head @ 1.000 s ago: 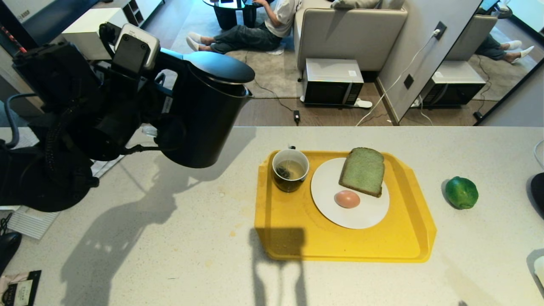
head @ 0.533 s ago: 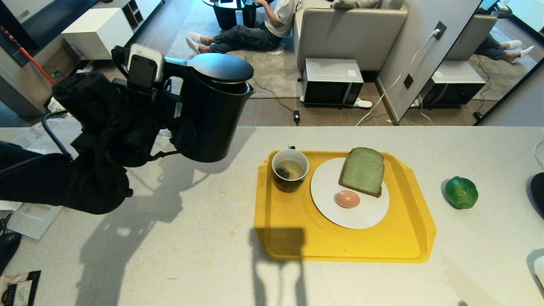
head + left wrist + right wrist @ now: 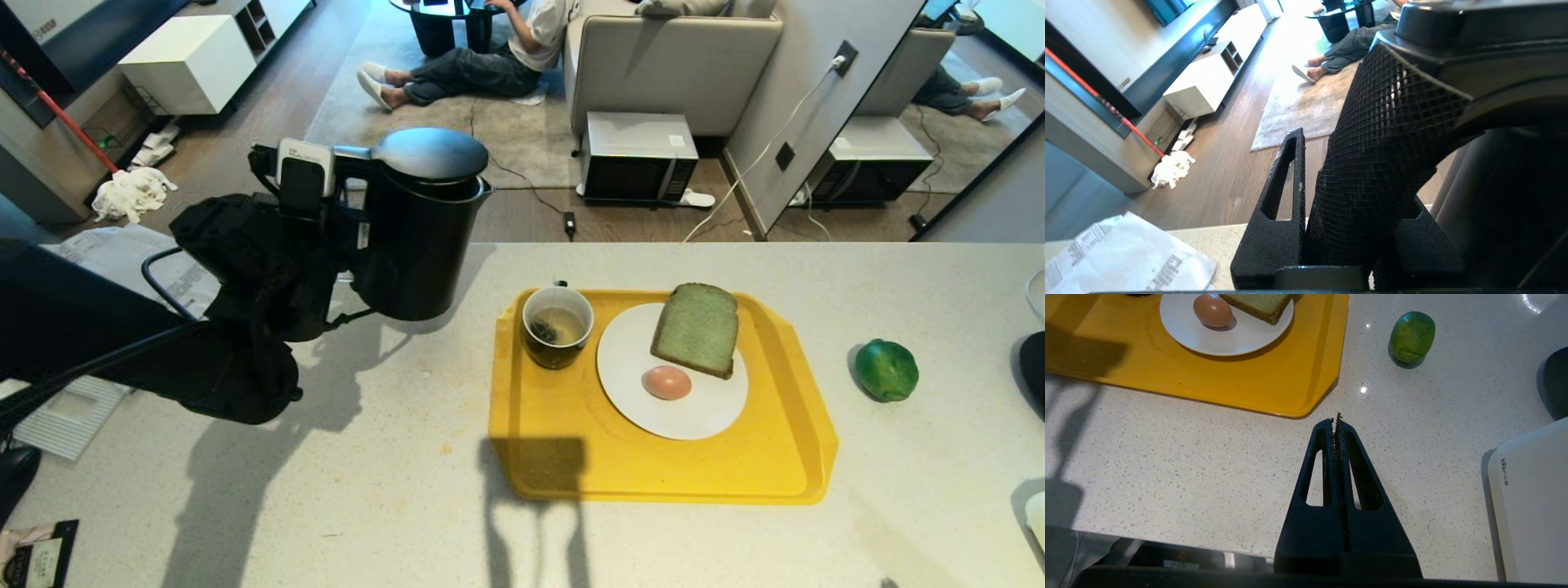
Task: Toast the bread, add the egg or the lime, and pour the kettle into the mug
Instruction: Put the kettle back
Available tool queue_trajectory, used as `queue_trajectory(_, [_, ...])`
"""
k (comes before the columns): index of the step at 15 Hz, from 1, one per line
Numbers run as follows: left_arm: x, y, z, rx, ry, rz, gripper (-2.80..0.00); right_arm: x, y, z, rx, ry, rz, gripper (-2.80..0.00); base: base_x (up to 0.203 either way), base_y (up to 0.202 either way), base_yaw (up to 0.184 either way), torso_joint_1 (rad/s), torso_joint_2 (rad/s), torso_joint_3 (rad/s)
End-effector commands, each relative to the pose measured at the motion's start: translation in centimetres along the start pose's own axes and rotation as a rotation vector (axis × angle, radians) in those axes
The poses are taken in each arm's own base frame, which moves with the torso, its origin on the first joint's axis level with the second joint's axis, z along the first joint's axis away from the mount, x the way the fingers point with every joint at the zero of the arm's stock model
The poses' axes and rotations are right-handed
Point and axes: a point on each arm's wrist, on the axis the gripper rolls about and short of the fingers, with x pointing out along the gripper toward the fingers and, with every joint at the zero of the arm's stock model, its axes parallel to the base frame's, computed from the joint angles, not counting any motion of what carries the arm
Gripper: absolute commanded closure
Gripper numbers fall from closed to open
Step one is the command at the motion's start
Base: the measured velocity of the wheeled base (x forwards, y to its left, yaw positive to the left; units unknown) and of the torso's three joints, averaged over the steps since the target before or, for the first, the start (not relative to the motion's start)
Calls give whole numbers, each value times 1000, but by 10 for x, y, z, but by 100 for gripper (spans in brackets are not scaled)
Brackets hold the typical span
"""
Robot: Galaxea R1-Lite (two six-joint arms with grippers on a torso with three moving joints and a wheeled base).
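Speckled surface (image 3: 343,490): kettle held left of mug.
Kettle (image 3: 412,237) handle is clamped by left gripper (image 3: 1347,192); right gripper (image 3: 1337,428) is pressed together, empty; mug (image 3: 557,327) is filled.

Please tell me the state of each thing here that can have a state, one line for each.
kettle: lid closed, upright, held by left gripper
mug: holds liquid and a tea bag
bread: on plate
egg: whole, on plate
lime: on counter
right gripper: shut, empty

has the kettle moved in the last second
Yes. Held by the left hand, the kettle has swung upright and dropped toward the counter, staying left of the yellow tray.
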Motion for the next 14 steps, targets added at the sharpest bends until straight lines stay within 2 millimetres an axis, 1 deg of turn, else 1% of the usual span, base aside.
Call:
queue_trajectory(1, [1, -10, -23, 1, 26, -6, 0, 0, 0, 0, -1, 2, 1, 0, 0, 0, 0, 0, 0, 0])
queue_trajectory(6, [1, -18, -45, -8, 63, -20, 0, 0, 0, 0, -1, 2, 1, 0, 0, 0, 0, 0, 0, 0])
queue_trajectory(9, [1, -22, -53, -22, 62, -19, 0, 0, 0, 0, -1, 2, 1, 0, 0, 0, 0, 0, 0, 0])
queue_trajectory(13, [2, -14, -52, -16, 36, 5, 0, 0, 0, 0, -1, 2, 1, 0, 0, 0, 0, 0, 0, 0])
queue_trajectory(14, [-1, -14, -53, -12, 46, 0, 0, 0, 0, 0, -1, 2, 1, 0, 0, 0, 0, 0, 0, 0])
